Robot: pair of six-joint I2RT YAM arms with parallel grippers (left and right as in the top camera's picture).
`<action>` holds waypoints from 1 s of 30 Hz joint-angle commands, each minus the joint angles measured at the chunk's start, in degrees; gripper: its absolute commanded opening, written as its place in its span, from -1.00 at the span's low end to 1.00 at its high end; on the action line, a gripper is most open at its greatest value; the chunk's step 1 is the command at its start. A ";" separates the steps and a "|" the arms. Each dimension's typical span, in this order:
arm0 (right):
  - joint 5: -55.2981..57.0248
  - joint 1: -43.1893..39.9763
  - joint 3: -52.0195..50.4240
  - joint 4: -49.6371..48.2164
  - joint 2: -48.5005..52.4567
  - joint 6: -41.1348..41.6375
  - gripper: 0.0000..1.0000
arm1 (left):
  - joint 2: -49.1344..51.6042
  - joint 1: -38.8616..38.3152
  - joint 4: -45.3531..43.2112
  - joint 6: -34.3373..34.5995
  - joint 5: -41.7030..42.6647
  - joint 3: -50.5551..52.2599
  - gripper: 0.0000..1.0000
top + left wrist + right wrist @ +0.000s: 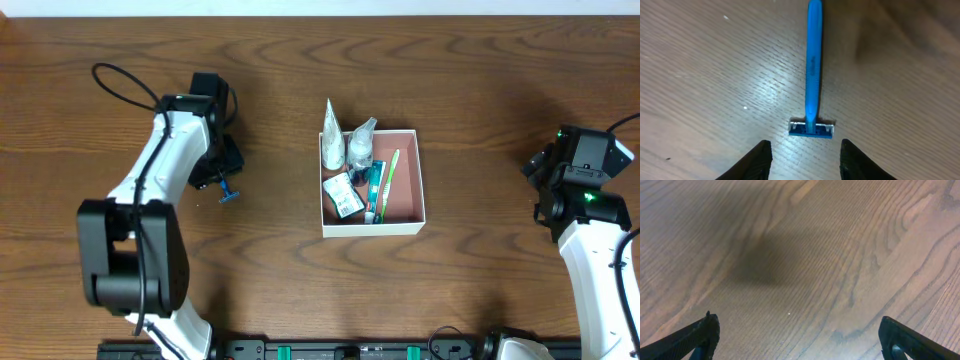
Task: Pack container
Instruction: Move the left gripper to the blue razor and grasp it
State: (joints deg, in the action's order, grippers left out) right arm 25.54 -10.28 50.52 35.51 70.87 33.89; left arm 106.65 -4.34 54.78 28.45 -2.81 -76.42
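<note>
The container (412,226), a shallow square box with white walls and a pink-brown inside, sits mid-table. It holds a white tube (332,140), a small clear bottle (360,145), a green toothbrush (387,185), a teal item and a small packet (342,195). A blue razor (228,193) lies on the wood left of it; in the left wrist view the blue razor (813,70) lies flat, head nearest my fingers. My left gripper (806,160) is open just above and short of the razor head. My right gripper (797,335) is open over bare wood at the far right.
The wooden table (480,80) spreads around the box. The left arm (165,160) reaches over the left side, the right arm (585,200) stands at the right edge. A black rail (330,350) runs along the front edge.
</note>
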 commanded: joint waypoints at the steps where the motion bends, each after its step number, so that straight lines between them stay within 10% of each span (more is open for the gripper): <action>1: 0.98 -0.31 0.37 0.07 0.15 -0.11 0.99 | 1.36 0.15 -0.26 -0.33 0.94 0.24 -0.10; 30: 0.96 -0.31 0.37 0.07 0.15 -0.11 0.99 | 3.08 0.48 -13.60 -0.35 2.19 9.20 -0.27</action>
State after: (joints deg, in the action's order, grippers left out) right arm 25.54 -10.28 50.52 35.51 70.87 33.89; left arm 109.21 -4.19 41.43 28.45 -0.36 -67.35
